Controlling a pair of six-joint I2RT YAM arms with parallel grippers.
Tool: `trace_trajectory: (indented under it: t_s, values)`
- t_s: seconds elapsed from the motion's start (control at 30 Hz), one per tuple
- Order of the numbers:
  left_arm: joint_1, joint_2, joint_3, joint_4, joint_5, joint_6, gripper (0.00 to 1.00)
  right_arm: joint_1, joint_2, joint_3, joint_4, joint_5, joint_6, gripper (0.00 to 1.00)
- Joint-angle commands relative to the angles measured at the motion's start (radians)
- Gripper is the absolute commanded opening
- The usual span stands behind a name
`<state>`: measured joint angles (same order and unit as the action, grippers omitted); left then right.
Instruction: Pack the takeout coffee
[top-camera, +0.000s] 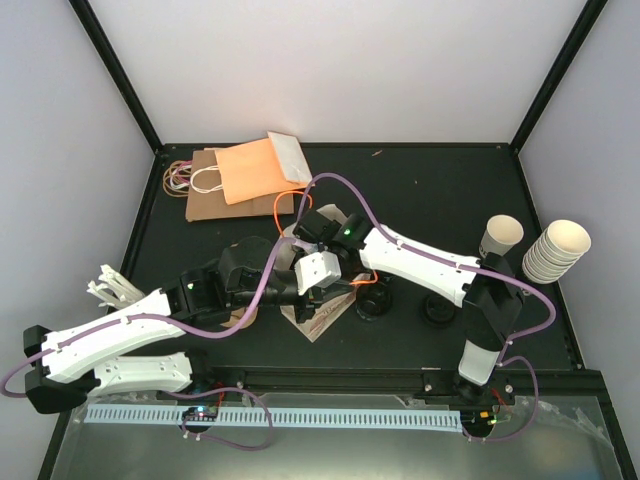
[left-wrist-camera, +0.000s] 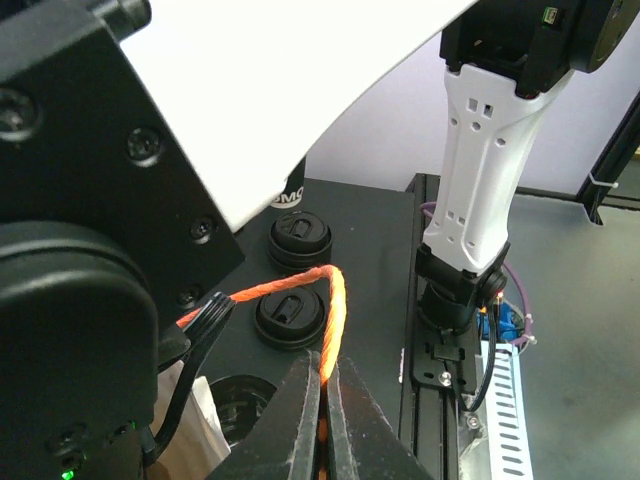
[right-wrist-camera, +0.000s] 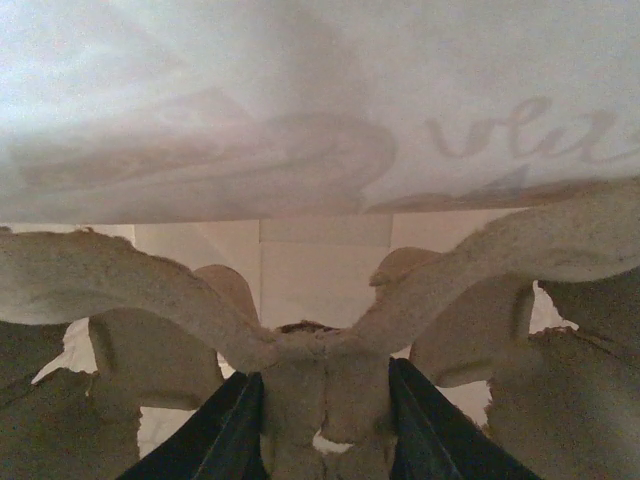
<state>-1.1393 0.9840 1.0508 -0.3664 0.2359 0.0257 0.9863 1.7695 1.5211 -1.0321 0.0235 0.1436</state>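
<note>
The dark table (top-camera: 430, 190) carries flat paper bags (top-camera: 245, 175) at eleven o'clock (brown beneath orange and white). At three o'clock sit a printed paper cup (top-camera: 500, 238) and, just beside it, a stack of cups (top-camera: 555, 252). Two black lids (top-camera: 437, 310) lie near four.

Top view: bright, even, diffuse light; white walls (top-camera: 350, 70) near washed out, soft shadows on the black table (top-camera: 450, 190). Left wrist view: orange cord (left-wrist-camera: 337, 310) sharp, white arm cover (left-wrist-camera: 300, 80) glaring, featureless. Right wrist view: dim, warm, hazy; pulp carrier (right-wrist-camera: 320, 370) soft, right gripper (right-wrist-camera: 325, 440) underexposed.
</note>
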Motion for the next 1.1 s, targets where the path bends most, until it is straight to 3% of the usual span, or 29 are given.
trace_trajectory:
  t_s: [0.0,0.3,0.33,0.53,0.6,0.77,1.07]
  values:
    - [-0.004,0.004,0.048,0.012,0.005,0.000,0.01,0.003,-0.004,-0.032,0.036,0.000,0.018,0.33]
    - [-0.003,0.002,0.053,0.003,-0.008,-0.002,0.04,0.004,-0.007,-0.052,0.056,0.000,0.023,0.33]
    - [-0.004,0.002,0.057,-0.003,-0.016,-0.003,0.08,0.003,-0.008,-0.052,0.056,0.002,0.024,0.33]
    - [-0.002,-0.035,0.080,-0.051,-0.131,-0.020,0.55,0.004,-0.007,-0.044,0.056,0.001,0.021,0.33]
    - [-0.001,-0.052,0.106,-0.097,-0.200,-0.049,0.61,0.004,-0.005,-0.041,0.054,0.001,0.019,0.33]
    - [0.039,-0.064,0.214,-0.272,-0.329,-0.140,0.65,0.005,-0.004,-0.039,0.057,0.000,0.018,0.33]
    - [0.229,-0.063,0.305,-0.572,-0.403,-0.363,0.63,0.005,-0.007,-0.039,0.058,0.000,0.012,0.33]
